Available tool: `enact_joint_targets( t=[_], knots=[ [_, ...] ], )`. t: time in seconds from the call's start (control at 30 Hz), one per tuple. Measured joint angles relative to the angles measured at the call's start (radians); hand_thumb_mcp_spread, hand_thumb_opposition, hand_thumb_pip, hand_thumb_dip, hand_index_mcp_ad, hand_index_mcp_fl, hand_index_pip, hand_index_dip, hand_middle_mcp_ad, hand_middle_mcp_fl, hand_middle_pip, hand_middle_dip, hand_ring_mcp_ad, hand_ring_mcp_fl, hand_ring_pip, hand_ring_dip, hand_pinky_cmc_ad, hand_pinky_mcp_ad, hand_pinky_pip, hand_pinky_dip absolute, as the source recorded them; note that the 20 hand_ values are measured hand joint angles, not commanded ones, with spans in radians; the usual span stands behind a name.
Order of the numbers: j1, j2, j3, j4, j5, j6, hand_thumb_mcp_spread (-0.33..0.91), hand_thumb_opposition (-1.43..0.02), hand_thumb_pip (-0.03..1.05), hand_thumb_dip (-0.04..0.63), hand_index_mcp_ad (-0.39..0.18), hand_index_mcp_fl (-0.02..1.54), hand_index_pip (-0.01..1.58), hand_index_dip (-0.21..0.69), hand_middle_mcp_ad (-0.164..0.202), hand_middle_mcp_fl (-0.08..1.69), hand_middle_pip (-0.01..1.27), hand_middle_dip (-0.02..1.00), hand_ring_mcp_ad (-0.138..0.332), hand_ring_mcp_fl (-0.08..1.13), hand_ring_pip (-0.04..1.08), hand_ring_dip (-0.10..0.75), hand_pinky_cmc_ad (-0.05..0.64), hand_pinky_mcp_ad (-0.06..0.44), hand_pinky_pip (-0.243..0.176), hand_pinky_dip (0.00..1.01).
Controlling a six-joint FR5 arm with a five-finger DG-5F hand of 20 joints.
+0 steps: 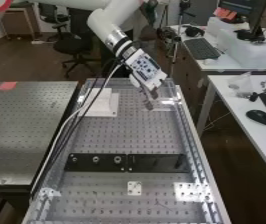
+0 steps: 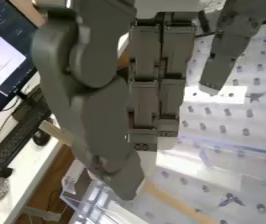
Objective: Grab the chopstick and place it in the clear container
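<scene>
In the high view the dark hand (image 1: pixel 149 95) hangs over the bench's far right part, over the clear container (image 1: pixel 165 103). The wrist view has the hand (image 2: pixel 158 85) with its thumb and fingers bent toward each other around a thin wooden chopstick (image 2: pixel 173 204). The chopstick runs at a slant behind the thumb, which hides its middle; both sides of it show. Beneath and around it are the see-through walls and edges of the clear container (image 2: pixel 233 146). How high the chopstick is above the container's bottom I cannot tell.
A white block (image 1: pixel 102 104) stands left of the hand on the perforated bench (image 1: pixel 150 137), with cables running past it. Black plates (image 1: pixel 127 163) lie across the bench nearer the camera. A white desk (image 1: pixel 233 107) with a mouse stands to the right.
</scene>
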Motion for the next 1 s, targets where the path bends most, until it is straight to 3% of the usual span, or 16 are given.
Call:
enact_joint_targets(
  t=[0.13, 0.2, 0.23, 0.27, 0.37, 0.43, 0.53, 0.67, 1.0],
  knots=[
    [-0.001, 0.003, 0.011, 0.003, -0.006, -0.027, 0.53, -1.16, 0.55, 0.251, -0.202, 1.20, 0.55, 0.080, 0.045, 1.40, 0.33, 0.50, -0.024, 0.82, 0.12, 0.384, 0.358, 0.319, 0.019, 0.68],
    [-0.002, 0.003, 0.013, 0.003, -0.010, -0.032, 0.46, -1.00, 0.70, 0.269, -0.202, 1.11, 0.55, 0.047, 0.044, 1.32, 0.36, 0.48, -0.019, 0.77, 0.14, 0.377, 0.358, 0.321, 0.000, 0.75],
    [-0.003, 0.003, 0.017, 0.002, -0.012, -0.036, 0.45, -0.97, 0.73, 0.290, -0.202, 1.08, 0.56, 0.037, 0.045, 1.29, 0.37, 0.49, 0.007, 0.72, 0.15, 0.354, 0.358, 0.318, -0.010, 0.78],
    [-0.004, 0.003, 0.022, -0.001, -0.014, -0.040, 0.44, -0.94, 0.73, 0.302, -0.202, 1.03, 0.58, 0.021, 0.042, 1.22, 0.39, 0.47, 0.024, 0.63, 0.14, 0.316, 0.354, 0.321, -0.026, 0.81],
    [-0.006, 0.001, 0.030, -0.008, -0.020, -0.045, 0.42, -0.91, 0.73, 0.302, -0.202, 0.95, 0.60, -0.012, 0.042, 1.14, 0.42, 0.45, 0.054, 0.61, 0.18, 0.319, 0.358, 0.321, -0.045, 0.86],
    [-0.006, -0.001, 0.033, -0.010, -0.023, -0.050, 0.41, -0.90, 0.73, 0.302, -0.201, 0.90, 0.62, -0.030, 0.040, 1.09, 0.44, 0.45, 0.058, 0.58, 0.19, 0.276, 0.358, 0.321, -0.042, 0.88],
    [-0.006, -0.003, 0.038, -0.010, -0.026, -0.057, 0.41, -0.88, 0.73, 0.302, -0.194, 0.84, 0.62, -0.054, 0.040, 1.03, 0.45, 0.44, 0.056, 0.53, 0.19, 0.276, 0.358, 0.321, -0.075, 0.91],
    [-0.004, -0.004, 0.041, -0.005, -0.029, -0.070, 0.39, -0.87, 0.78, 0.302, -0.194, 0.79, 0.65, -0.061, 0.040, 0.94, 0.48, 0.43, 0.056, 0.48, 0.22, 0.267, 0.360, 0.321, -0.075, 0.93],
    [-0.003, 0.012, 0.033, 0.006, -0.015, -0.081, 0.39, -0.84, 0.77, 0.316, -0.194, 0.73, 0.66, -0.066, 0.040, 0.92, 0.51, 0.42, 0.056, 0.44, 0.25, 0.258, 0.367, 0.321, -0.091, 0.95]
  ],
)
